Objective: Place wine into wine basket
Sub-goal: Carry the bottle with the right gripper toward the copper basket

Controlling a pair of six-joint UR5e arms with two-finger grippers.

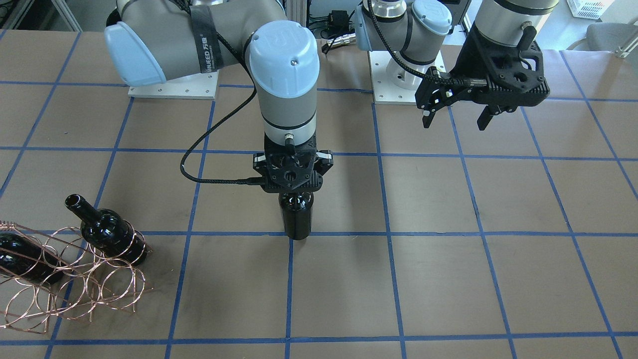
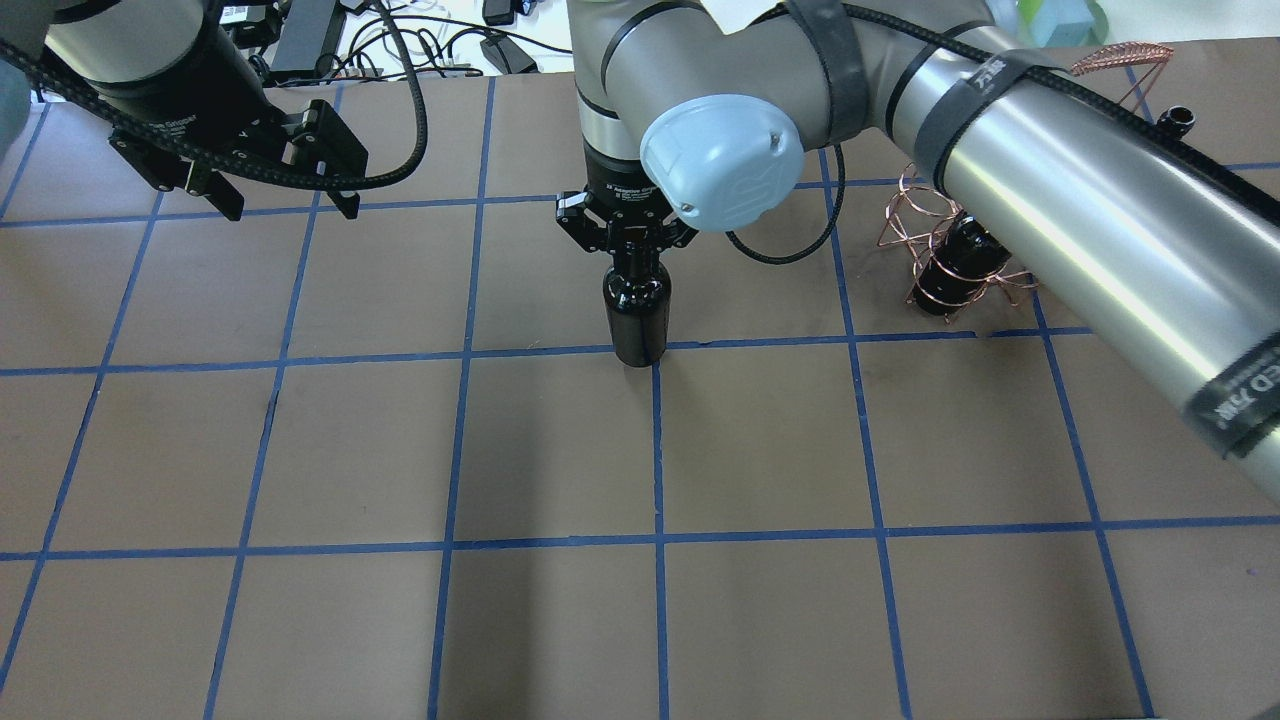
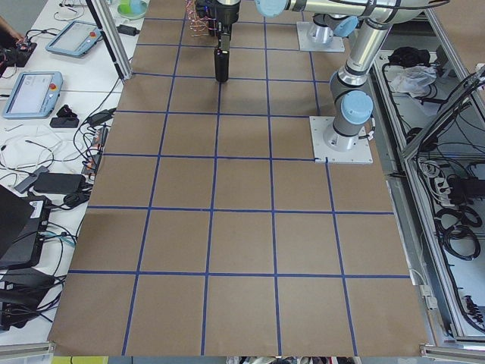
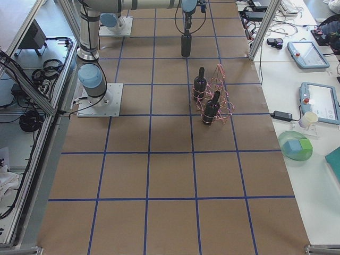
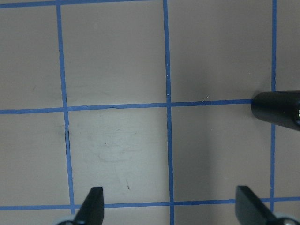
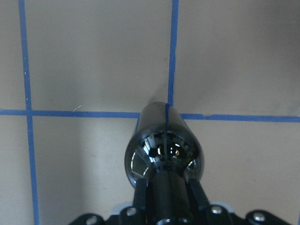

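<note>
My right hand (image 2: 632, 240) is clenched round the wine (image 1: 296, 217), hiding its neck. I see the glossy black bottle upright over the matte brown tabletop (image 1: 448, 249), well apart from the looped copper-wire wine basket (image 1: 75, 279), which the frame edge cuts off. My left hand (image 1: 454, 122) hangs released.

Front cam: over operator-side edge of brown blue-gridded tabletop (image 1: 448, 279), faces robot-side edge, steep down, mid range. Overhead: opposite, from robot-side edge. Side cams: high, far, one per end edge. Wrist cams: close, straight down. All six share upright glossy black glass bottle (image 2: 637, 310), roughly midway between end edges.
</note>
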